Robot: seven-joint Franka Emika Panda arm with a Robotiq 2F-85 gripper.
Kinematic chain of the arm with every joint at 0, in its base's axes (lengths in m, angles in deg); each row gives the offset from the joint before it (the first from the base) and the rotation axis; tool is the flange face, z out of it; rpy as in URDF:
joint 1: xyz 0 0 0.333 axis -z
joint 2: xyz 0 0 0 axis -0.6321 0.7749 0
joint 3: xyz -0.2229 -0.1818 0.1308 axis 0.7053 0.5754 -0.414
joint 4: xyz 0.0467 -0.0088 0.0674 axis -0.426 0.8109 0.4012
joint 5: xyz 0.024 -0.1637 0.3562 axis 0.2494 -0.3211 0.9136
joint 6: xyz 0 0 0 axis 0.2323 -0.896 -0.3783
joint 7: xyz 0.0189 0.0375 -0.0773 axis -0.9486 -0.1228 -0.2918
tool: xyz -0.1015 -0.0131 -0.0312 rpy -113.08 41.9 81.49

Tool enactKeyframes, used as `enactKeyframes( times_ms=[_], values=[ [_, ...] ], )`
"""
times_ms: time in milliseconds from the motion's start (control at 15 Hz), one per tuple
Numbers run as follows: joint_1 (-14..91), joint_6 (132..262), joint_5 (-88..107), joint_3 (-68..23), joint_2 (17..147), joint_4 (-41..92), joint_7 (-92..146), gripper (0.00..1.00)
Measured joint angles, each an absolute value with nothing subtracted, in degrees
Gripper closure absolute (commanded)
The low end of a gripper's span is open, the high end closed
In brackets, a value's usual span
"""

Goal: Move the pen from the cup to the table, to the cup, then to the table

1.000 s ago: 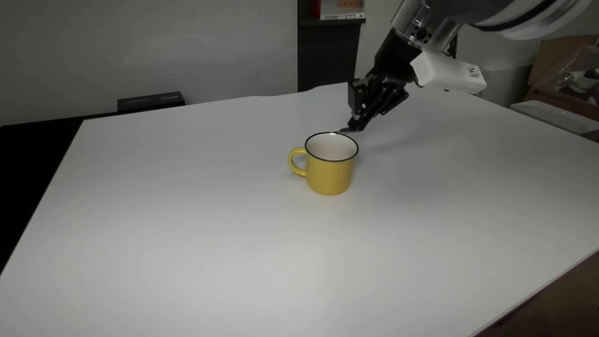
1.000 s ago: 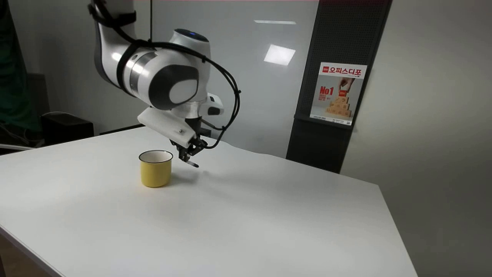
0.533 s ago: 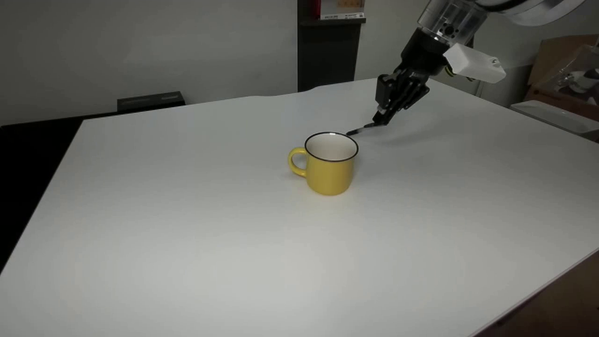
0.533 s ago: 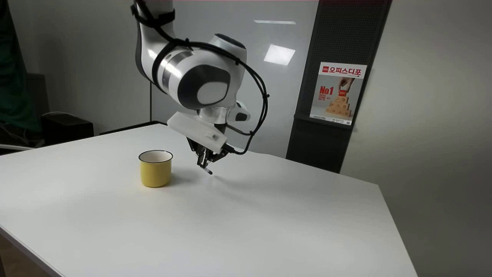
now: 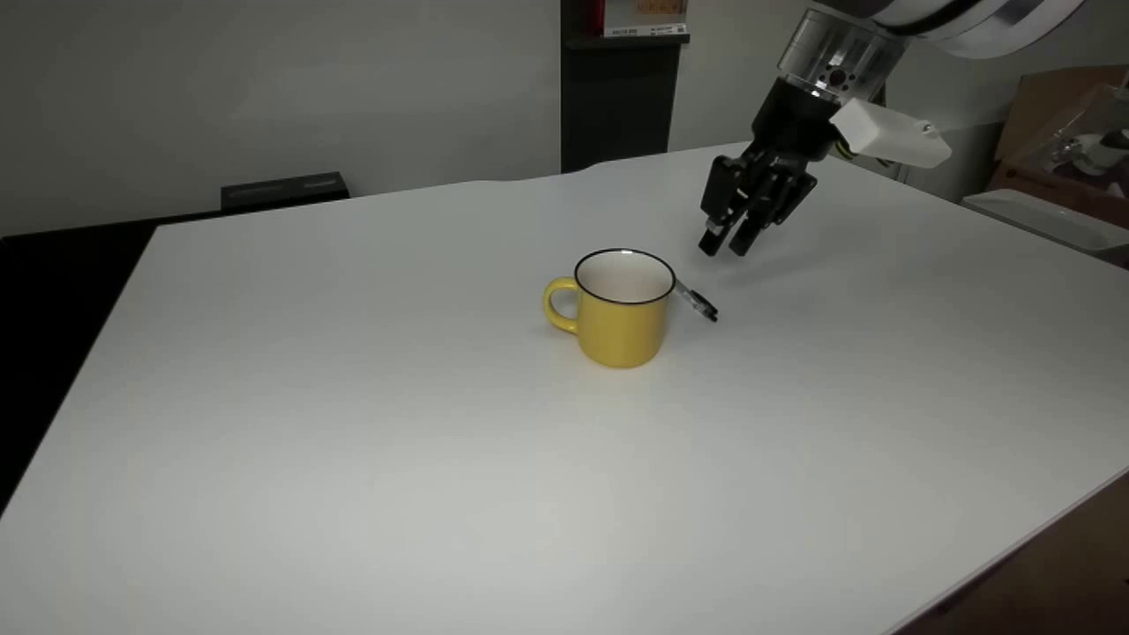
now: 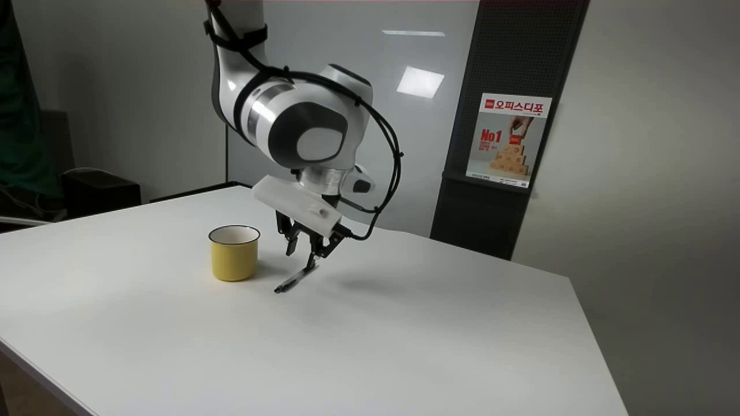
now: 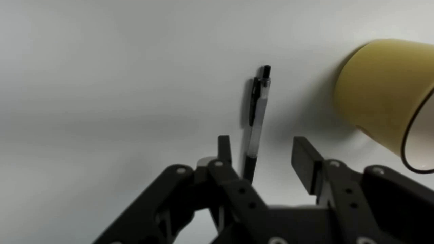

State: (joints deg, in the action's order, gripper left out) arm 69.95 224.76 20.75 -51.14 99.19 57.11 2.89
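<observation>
Lying on the table now, pen freed from gripper

Cup: smooth, glazed-looking to me, with a glint on the rim.
Pen: plastic by its look, a clear barrel with black ends.
Table: smooth, satin white from edge to edge.
My gripper: black, dull, with shinier screw heads.
My arm: glossy white shell, plastic-looking, and a bare metal collar.
Wall board, past the table's far edge: glossy; I see light mirrored.
</observation>
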Motion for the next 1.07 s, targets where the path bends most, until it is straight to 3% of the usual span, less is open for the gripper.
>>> enactKeyframes(
  times_ms=[133,267,867,1067],
  values=[
    [67.3,224.6,21.5,-48.6,99.0,56.6,3.0,0.05],
    [63.0,224.6,21.3,-44.3,97.4,56.5,4.9,0.00],
    [25.7,213.3,7.4,-7.7,88.2,56.3,37.6,0.00],
    [20.3,202.7,1.1,-6.4,88.2,54.3,48.1,0.00]
  ],
)
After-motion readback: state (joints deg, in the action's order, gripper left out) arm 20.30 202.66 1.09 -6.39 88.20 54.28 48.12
